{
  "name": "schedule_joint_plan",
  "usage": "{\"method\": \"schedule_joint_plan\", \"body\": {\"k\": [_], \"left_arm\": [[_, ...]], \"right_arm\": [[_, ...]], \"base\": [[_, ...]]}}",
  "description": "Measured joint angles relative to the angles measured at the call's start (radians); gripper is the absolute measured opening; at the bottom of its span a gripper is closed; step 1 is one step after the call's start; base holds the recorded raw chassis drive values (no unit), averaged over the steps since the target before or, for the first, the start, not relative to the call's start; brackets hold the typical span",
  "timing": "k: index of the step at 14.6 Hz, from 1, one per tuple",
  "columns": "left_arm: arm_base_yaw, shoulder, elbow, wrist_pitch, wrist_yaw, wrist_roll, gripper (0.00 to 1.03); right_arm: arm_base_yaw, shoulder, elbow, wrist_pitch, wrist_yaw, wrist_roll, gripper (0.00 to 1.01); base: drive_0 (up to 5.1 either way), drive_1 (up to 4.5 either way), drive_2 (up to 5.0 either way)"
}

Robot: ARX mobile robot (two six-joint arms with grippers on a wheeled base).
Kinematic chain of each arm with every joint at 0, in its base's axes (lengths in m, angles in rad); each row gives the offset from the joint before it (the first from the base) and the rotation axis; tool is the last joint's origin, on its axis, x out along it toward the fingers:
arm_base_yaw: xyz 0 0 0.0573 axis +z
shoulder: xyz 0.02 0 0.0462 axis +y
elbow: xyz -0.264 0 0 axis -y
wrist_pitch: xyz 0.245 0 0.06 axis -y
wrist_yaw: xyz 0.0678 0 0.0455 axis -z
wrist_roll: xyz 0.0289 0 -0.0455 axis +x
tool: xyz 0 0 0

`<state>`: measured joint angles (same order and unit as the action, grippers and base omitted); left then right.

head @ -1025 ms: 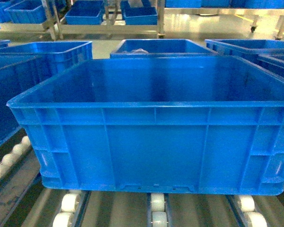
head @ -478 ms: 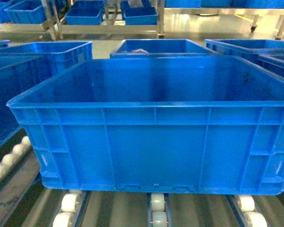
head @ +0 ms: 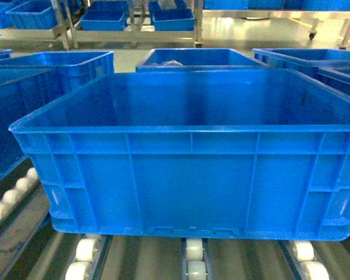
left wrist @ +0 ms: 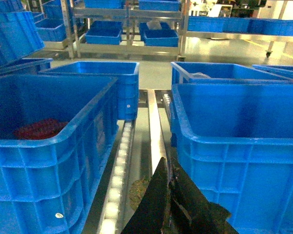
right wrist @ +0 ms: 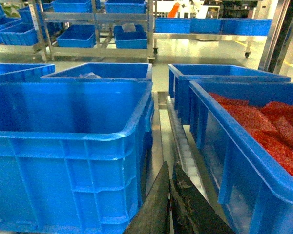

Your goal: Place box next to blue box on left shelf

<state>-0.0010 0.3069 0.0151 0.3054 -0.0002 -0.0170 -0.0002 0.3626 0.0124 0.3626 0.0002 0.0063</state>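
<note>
Blue crate (head: 189, 175): on roller shelf (head: 195, 259), front edge. Left pincer (left wrist: 168, 195) and right pincer (right wrist: 170, 195): clenched, empty, flanking crate.

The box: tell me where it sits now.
In the head view the box fills the centre, resting on the roller shelf, with other blue crates on either side.
</note>
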Motion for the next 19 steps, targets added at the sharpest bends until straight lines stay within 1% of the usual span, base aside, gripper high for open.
{"method": "schedule_joint_plan", "body": {"k": [6,7,8,9,10,11,12,13,15,16,19], "left_arm": [[0.0,-0.127,0.0,-0.126,0.0,0.0,0.02],[0.0,-0.153,0.0,-0.163,0.0,0.0,0.02],[0.0,-0.273,0.0,-0.319,0.001,0.001,0.02],[0.0,-0.3,0.003,-0.289,0.0,0.002,0.02],[0.0,-0.3,0.0,-0.323,-0.001,0.002,0.02],[0.0,-0.3,0.0,-0.312,0.0,0.002,0.02],[0.0,-0.3,0.0,-0.314,-0.003,0.002,0.02],[0.0,-0.3,0.0,-0.311,-0.002,0.002,0.05],[0.0,-0.3,0.0,-0.311,0.0,0.002,0.33],[0.0,-0.3,0.0,-0.311,0.0,0.003,0.98],[0.0,-0.3,0.0,-0.311,0.0,0.003,0.98]], "right_arm": [[0.0,-0.15,0.0,-0.148,0.0,0.0,0.02],[0.0,-0.166,0.0,-0.166,0.0,0.0,0.02],[0.0,-0.183,0.0,-0.184,0.0,0.0,0.02],[0.0,-0.215,0.001,-0.229,0.0,0.0,0.02],[0.0,-0.325,0.0,-0.373,-0.001,0.0,0.02],[0.0,-0.358,0.004,-0.347,0.0,0.0,0.02],[0.0,-0.358,0.0,-0.375,-0.001,0.0,0.02],[0.0,-0.358,0.0,-0.361,-0.001,-0.002,0.06],[0.0,-0.358,0.0,-0.367,-0.001,-0.002,0.32],[0.0,-0.358,0.0,-0.367,-0.001,-0.001,0.98],[0.0,-0.358,0.0,-0.367,-0.001,-0.001,0.98]], "base": [[0.0,0.0,0.0],[0.0,0.0,0.0],[0.0,0.0,0.0],[0.0,0.0,0.0],[0.0,0.0,0.0],[0.0,0.0,0.0],[0.0,0.0,0.0],[0.0,0.0,0.0],[0.0,0.0,0.0],[0.0,0.0,0.0],[0.0,0.0,0.0]]}}
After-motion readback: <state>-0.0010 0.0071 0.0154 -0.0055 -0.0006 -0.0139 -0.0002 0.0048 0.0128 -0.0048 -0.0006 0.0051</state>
